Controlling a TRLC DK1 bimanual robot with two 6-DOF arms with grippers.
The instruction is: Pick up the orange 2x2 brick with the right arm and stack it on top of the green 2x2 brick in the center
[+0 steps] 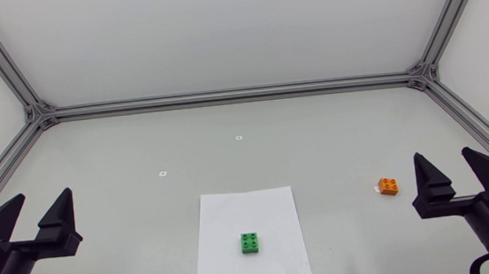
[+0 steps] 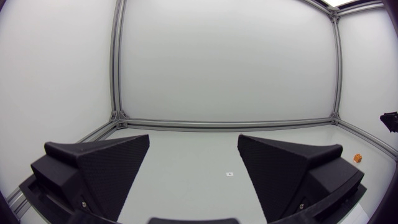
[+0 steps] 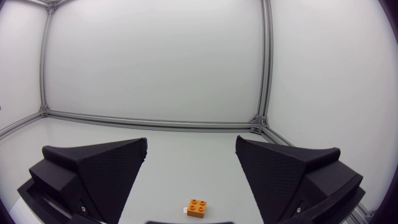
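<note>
The green 2x2 brick [image 1: 251, 243] sits on a white paper sheet [image 1: 247, 209] near the table's front centre. An orange 2x2 brick [image 1: 389, 186] lies on the table to the right, just left of my right gripper [image 1: 455, 174], which stands open and empty. In the right wrist view that orange brick [image 3: 198, 208] lies on the table just ahead of the gripper [image 3: 191, 148], between its spread fingers. My left gripper [image 1: 41, 217] is open and empty at the left front. From the left wrist view the orange brick [image 2: 357, 158] is a small spot far off beside the open gripper [image 2: 194, 144].
An aluminium frame [image 1: 232, 95] runs along the table's back and side edges. Two small white markers [image 1: 162, 172] [image 1: 238, 138] lie on the table behind the paper.
</note>
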